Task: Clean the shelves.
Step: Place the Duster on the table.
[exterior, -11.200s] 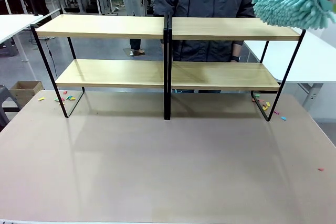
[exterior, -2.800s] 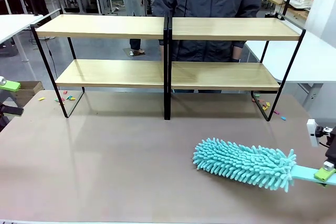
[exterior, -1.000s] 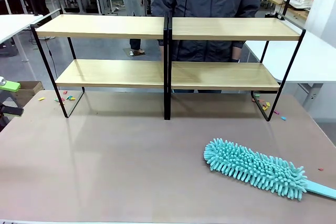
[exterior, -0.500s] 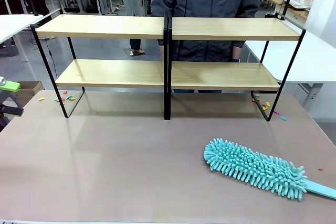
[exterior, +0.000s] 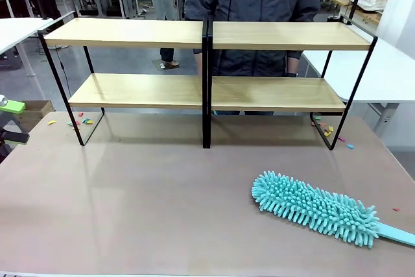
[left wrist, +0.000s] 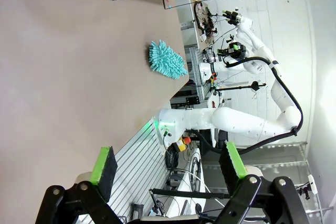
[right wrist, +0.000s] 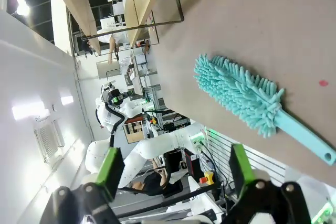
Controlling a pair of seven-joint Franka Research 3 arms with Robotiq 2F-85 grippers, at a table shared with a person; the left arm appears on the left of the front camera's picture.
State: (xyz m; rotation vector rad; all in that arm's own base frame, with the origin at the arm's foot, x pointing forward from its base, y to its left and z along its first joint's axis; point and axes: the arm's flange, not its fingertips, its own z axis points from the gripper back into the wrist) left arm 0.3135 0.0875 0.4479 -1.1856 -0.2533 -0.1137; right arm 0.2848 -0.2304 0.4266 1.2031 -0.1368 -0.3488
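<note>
**Duster laid on table, both jaws apart**

The shelves (exterior: 207,63) are seen at the table's (exterior: 142,212) far edge, well beyond both jaws. The duster (exterior: 314,209) is laid flat ahead of the right gripper (right wrist: 173,174), untouched. The left gripper (left wrist: 168,166) is spread wide, nothing held

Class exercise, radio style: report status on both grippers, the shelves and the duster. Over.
Left gripper open, empty. Right gripper open, empty. Duster lying on the table, released. Shelves bare, nothing in the way.
</note>
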